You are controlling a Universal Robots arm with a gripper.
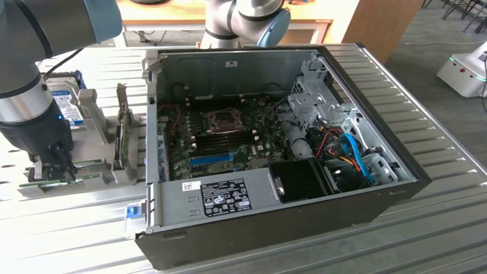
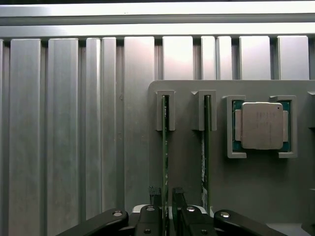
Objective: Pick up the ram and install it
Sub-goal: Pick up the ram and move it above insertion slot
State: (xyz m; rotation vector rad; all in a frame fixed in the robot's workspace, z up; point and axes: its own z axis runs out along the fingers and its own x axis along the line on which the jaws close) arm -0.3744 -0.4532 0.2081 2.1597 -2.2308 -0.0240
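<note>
Claw (image 2: pixel 166 195) is down on the grey fixture tray (image 2: pixel 246 196), at 9 o'clock from the open PC case (image 1: pixel 396 191) in the exterior view. Jaws are only a little apart, one finger on each side of the ram (image 2: pixel 165 142) with a slim gap both sides: straddling, not clamped. Ram stands on edge in its tray slot, far end seated in a bracket. Second stick (image 2: pixel 206 142) stands on edge in the neighbouring slot, parallel and just beside. Same tray holds a CPU (image 2: pixel 262 125), flat in a cornered nest past the second stick. Hard drive (image 1: pixel 67 108) stands in the tray at 12 o'clock from the claw, exterior view. Case holds the motherboard (image 1: pixel 251 145), with the CPU socket (image 1: pixel 227 120) mid-board, blue slot strip (image 1: pixel 211 159) at 6 o'clock from the socket, and cables (image 1: pixel 346 149) at 3 o'clock.
</note>
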